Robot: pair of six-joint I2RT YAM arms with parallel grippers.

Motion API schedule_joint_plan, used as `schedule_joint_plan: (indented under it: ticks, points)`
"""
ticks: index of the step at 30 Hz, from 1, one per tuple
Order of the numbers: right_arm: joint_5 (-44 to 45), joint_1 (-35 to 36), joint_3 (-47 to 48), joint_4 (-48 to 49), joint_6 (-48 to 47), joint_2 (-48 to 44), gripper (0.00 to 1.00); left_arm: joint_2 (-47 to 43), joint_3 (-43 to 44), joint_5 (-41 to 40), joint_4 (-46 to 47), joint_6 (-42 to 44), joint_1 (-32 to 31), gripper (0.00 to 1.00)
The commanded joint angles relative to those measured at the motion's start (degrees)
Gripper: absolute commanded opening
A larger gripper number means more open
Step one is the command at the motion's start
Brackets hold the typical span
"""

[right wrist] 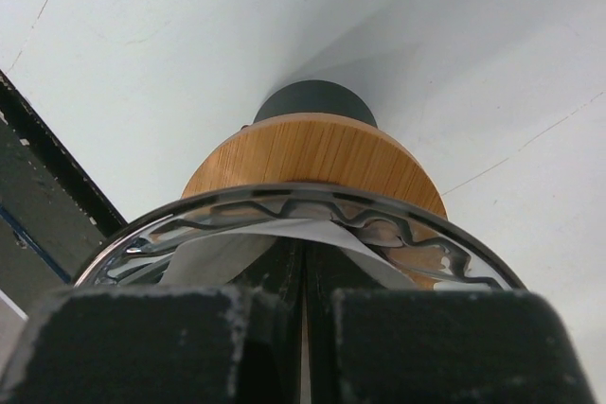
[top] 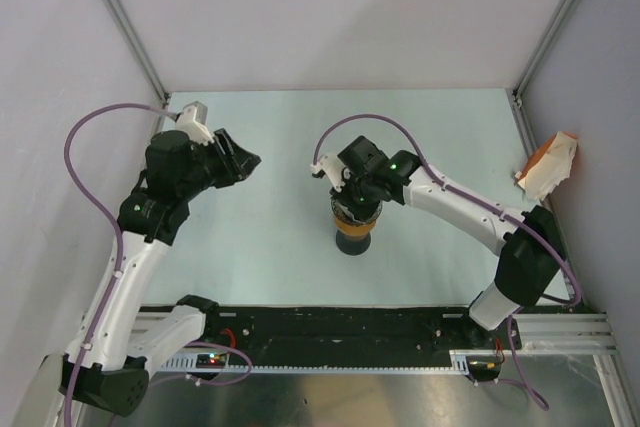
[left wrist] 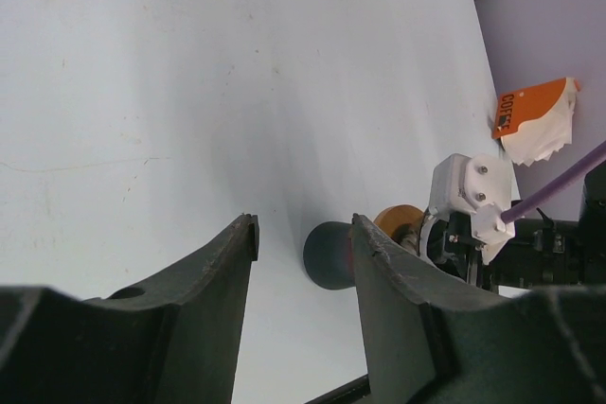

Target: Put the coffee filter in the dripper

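Observation:
The dripper (right wrist: 421,241) is a clear ribbed glass cone resting on a wooden ring (right wrist: 312,153) above a dark cup (right wrist: 312,101). The white coffee filter (right wrist: 213,257) lies inside the cone against its far wall. My right gripper (right wrist: 304,245) is shut, its tips down inside the dripper in front of the paper; I cannot tell whether they pinch it. From above, the right gripper (top: 352,199) covers part of the dripper, with its rim, the wooden ring and the dark cup (top: 353,242) showing below. My left gripper (top: 250,160) hangs open and empty to the left, well apart from the stand.
An orange and white packet (top: 547,165) of filters hangs on the right wall, also in the left wrist view as the packet (left wrist: 535,120). The black rail (top: 340,332) runs along the near edge. The left gripper (left wrist: 303,234) faces the dark cup (left wrist: 327,254).

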Motion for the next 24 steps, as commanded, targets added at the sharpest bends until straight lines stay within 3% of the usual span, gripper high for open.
schedule_joint_plan:
  ticks: [1,15,24]
  points:
    - [1.89,0.93,-1.69,2.00,0.63,-0.94,0.00,-0.87,-0.37,-0.93,0.90,-0.47,0.87,0.51]
    - [2.21,1.18,3.60,-4.12,-1.53,-2.84,0.00,2.41,1.47,1.00,0.92,-0.47,0.90,0.50]
    - [2.56,1.33,7.42,-5.45,-1.74,-2.78,0.06,3.22,1.99,1.41,0.94,-0.03,0.88,0.50]
